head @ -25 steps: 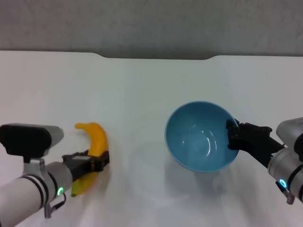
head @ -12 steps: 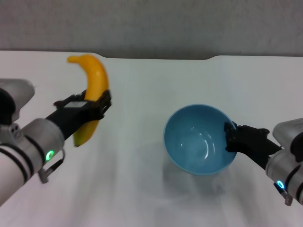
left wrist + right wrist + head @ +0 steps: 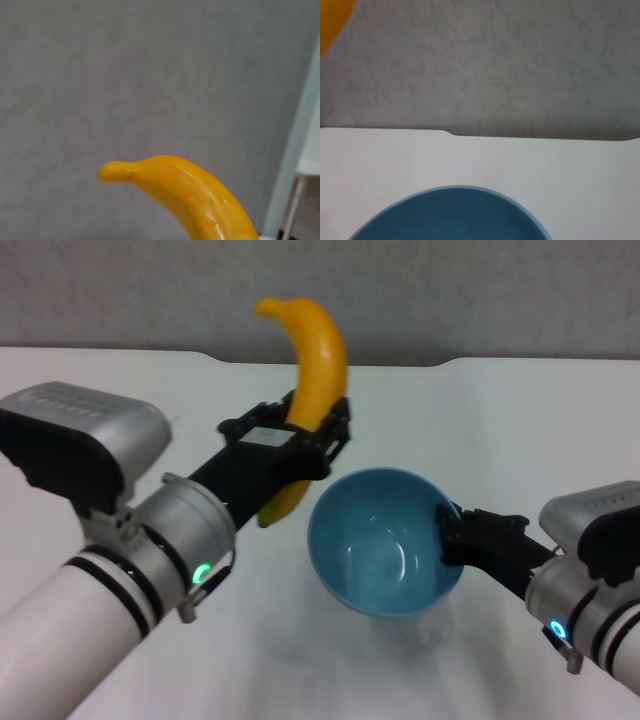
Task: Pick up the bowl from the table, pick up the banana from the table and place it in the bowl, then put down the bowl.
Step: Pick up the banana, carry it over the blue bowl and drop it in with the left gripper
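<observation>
**Banana held high beside a lifted bowl**

The left claw (image 3: 300, 440) is clamped across the middle of the banana (image 3: 308, 390), carrying it nearly upright above the worktop (image 3: 120, 390), its lower end just beside the near-left rim of the bowl (image 3: 385, 555). Gripping at mid-length probably balances the fruit so it does not swing, and the height lets it pass over the rim rather than knock against it.

The right claw (image 3: 450, 535) pinches the bowl's right-hand rim, one finger inside the wall, and holds the bowl clear of the worktop, judging by the soft shadow beneath it. The opening tilts a little toward the camera, which presents a wide target for the drop.

The banana is a deep yellow-orange, smooth and strongly curved, with a stubby stem end pointing up and to the left; the left wrist view shows a faint gloss along its back. The bowl is light blue, round and glossy inside, and holds nothing. The banana looks somewhat longer than the bowl is wide, so it will likely rest across the walls at a slant.
</observation>
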You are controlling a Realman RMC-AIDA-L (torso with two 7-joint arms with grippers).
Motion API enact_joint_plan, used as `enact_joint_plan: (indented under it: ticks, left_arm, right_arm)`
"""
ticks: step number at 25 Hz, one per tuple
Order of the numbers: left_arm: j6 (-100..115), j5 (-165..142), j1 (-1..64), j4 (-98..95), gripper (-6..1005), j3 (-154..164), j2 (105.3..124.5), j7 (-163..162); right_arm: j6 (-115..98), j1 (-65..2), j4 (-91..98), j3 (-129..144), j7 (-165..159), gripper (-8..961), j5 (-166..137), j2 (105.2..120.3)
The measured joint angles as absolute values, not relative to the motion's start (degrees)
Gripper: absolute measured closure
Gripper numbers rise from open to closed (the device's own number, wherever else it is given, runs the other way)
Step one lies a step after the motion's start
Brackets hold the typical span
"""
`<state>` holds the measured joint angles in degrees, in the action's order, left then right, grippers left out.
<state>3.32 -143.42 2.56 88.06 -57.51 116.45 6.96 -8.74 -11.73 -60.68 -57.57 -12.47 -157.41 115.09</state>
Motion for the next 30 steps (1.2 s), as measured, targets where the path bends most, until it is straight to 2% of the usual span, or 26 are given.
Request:
enact_joint_plan:
  ticks: [13,30]
  left_arm:
    - [7.77,-143.08,6.25,83.73,396,-53.68,116.52,7.81]
    - [12.01,-142.91,7.63,79.32,353,-52.39,116.63,7.55]
  right_arm:
    - [-8.41,-15.78,-61.41,-54.23,-15.90,913,-157.41,114.96]
    - [-8.17,-16.71,-63.68,-53.21,-15.91,913,-157.45,114.87]
